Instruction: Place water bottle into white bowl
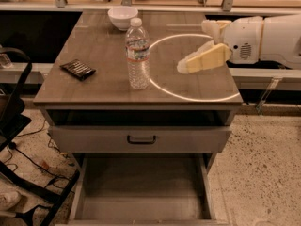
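Note:
The water bottle (138, 53) stands upright on the wooden table (99, 86), near the middle of its front edge; it is clear and ribbed, with a white cap and a white-and-red label band. The white bowl (122, 17) sits at the table's far edge, behind the bottle and a little to its left. My gripper (193, 47) reaches in from the right on a white arm (263, 39), above the table and to the right of the bottle, about a bottle's width away. Its cream fingers (203, 60) are apart and hold nothing.
A dark flat packet (78, 69) lies on the table's left side. A bright ring of light (195, 67) marks the right half of the tabletop. Below the top are a closed drawer (141, 139) and a lower drawer (141, 197) pulled out. A black cart frame (14, 121) and cables stand on the floor at left.

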You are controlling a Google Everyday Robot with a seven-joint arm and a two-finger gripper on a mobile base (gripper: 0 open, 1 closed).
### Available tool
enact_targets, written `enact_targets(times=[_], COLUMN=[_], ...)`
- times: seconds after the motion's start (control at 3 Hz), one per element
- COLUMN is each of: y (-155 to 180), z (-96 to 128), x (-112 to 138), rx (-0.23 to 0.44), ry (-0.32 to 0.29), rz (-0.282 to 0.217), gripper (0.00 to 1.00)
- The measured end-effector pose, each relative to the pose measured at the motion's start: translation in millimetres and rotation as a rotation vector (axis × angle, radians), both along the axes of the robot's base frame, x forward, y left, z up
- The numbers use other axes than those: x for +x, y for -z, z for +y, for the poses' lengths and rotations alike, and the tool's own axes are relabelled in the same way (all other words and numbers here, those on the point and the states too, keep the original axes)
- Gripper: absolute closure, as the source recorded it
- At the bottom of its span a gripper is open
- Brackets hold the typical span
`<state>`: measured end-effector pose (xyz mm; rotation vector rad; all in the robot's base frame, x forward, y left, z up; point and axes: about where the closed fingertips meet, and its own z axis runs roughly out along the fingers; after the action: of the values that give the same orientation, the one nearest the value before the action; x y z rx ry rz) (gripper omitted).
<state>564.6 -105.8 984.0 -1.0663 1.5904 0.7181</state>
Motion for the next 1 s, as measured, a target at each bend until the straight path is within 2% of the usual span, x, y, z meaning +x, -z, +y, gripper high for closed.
enact_targets(times=[0.33,0.67,1.0], y=[26.9,43.5,57.9], z=[27.5,42.2,60.6], x=[32.2,50.0,61.2], rx=[0.071,0.101,0.139], ry=[0.017,0.021,-0.004], rz=[0.001,0.009,0.014], gripper=[0.0,0.0,0.0])
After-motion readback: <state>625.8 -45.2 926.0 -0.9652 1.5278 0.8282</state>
